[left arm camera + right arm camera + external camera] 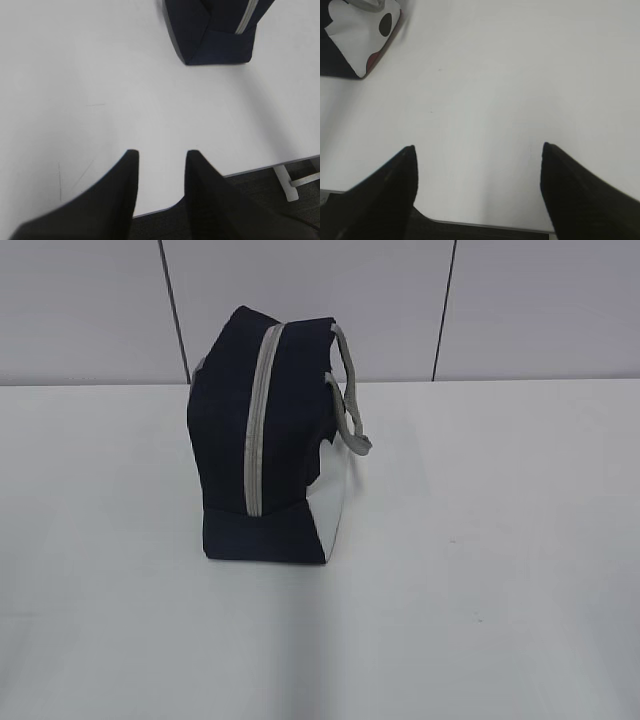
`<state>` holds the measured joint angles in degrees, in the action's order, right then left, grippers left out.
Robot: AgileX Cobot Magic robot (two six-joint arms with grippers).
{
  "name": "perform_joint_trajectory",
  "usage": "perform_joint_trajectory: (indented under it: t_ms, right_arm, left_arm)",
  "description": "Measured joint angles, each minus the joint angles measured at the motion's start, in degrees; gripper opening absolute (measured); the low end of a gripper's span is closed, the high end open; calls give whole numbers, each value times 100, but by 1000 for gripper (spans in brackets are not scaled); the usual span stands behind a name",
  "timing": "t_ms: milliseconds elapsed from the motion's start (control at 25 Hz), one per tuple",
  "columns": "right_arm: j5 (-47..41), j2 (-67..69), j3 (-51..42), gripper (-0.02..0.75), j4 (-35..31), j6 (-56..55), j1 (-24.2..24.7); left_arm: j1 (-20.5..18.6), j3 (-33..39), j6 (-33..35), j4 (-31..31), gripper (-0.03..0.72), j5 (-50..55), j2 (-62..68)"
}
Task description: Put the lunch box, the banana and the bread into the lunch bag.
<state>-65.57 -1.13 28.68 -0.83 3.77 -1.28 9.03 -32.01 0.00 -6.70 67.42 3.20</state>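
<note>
Lunch bag (265, 440) stands mid-table, zipper (257, 425) shut and running vertically on its near end. My left gripper (160, 152) is part-open, my right gripper (477, 146) wide, both empty; bag lies ahead-right of left, ahead-left of right. Food not visible.

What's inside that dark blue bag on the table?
That cannot be seen. The lunch bag stands with its grey zipper closed along the whole visible length, so the fabric hides the inside. No lunch box, banana or bread shows anywhere on the white table around it.
</note>
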Motion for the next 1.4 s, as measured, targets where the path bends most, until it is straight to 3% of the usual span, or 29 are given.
perform_joint_trajectory:
  t_ms: [400,880,1400]
  right_arm:
    - [0,0,0,565,-3,-13,0]
    - [0,0,0,564,-27,-13,11]
    - [9,0,0,565,-27,-13,33]
  left_arm:
    - [-13,0,0,0,242,0,0]
    - [-890,4,0,-6,242,-10,-408]
    - [-969,4,0,0,242,-10,-426]
